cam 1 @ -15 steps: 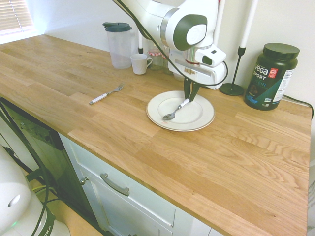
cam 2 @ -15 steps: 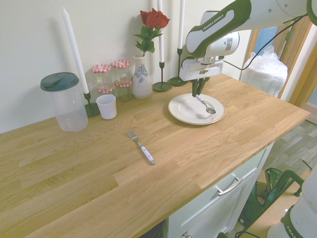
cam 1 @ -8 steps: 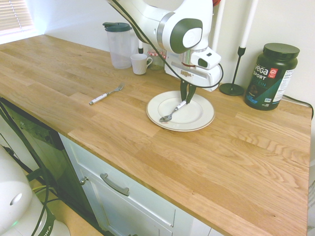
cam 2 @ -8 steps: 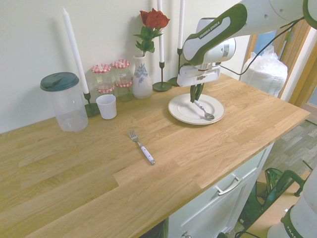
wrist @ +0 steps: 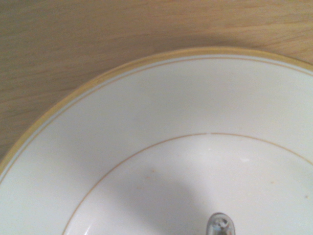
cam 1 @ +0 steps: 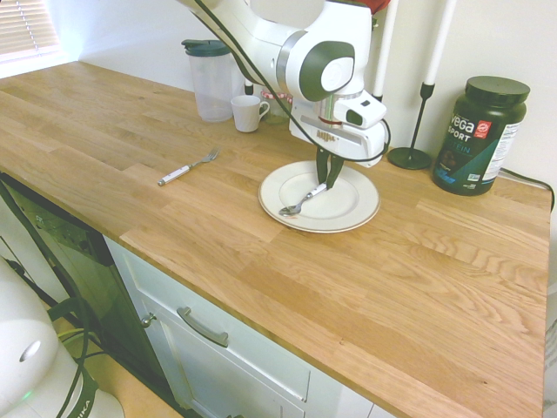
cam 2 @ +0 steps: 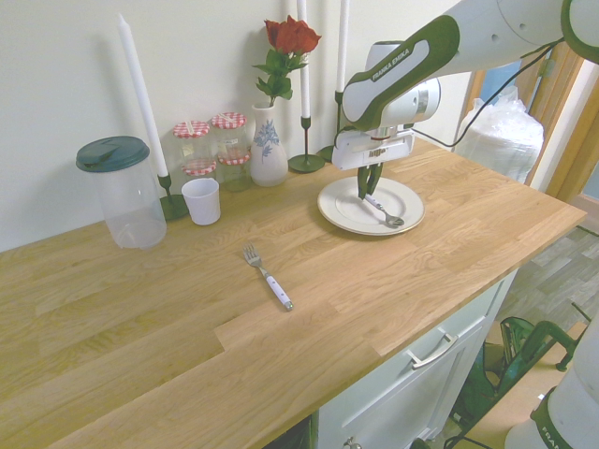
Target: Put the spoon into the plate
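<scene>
While scanning the first outside view from left to right: wooden countertop (cam 1: pixel 418 261) all the way across, then a white-handled fork (cam 1: pixel 187 167) lying flat on the wood by itself, well apart from everything else. Further back near the wall, a clear jug (cam 1: pixel 211 80) with a dark lid and a white mug (cam 1: pixel 248 112) just beside it. Next up, roughly mid-frame, the white plate (cam 1: pixel 348 209) with its thin darker edge line. Right above it, gripper (cam 1: pixel 324 177) pointing straight down, fingers clamped tight on the white handle of the spoon (cam 1: pixel 300 201). Spoon tilted, handle end up in the grip, shiny bowl end low over the near-left part of the plate, touching it or just off it, hard to say which. Past the plate, a dark candle holder (cam 1: pixel 411 157) with a tall white candle, then a dark tub (cam 1: pixel 479 135) with a green and white label against the wall.

Wrist view: only plate rim, a bit of wood and a small shiny metal tip (wrist: pixel 220 225) at the edge.
</scene>
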You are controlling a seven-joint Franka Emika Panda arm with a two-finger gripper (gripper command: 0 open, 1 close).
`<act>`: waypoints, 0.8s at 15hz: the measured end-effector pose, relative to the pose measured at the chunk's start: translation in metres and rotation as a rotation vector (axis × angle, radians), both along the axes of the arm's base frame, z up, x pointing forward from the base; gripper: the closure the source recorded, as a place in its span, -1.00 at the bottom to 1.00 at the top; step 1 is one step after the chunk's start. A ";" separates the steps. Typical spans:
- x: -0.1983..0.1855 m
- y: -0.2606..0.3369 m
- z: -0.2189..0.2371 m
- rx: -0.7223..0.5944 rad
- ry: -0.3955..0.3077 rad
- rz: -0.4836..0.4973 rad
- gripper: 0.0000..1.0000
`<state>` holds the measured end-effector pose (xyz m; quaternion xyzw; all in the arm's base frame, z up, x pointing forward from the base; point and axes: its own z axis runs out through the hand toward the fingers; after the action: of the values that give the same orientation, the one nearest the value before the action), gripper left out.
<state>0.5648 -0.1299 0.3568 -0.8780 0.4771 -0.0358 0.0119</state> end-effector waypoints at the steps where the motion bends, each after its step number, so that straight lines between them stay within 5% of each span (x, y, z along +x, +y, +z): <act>1: 0.000 0.000 0.001 0.000 -0.001 -0.001 -1.00; 12: 0.010 0.003 0.024 -0.006 -0.031 0.008 -1.00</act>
<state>0.5749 -0.1272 0.3809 -0.8792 0.4735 -0.0509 0.0171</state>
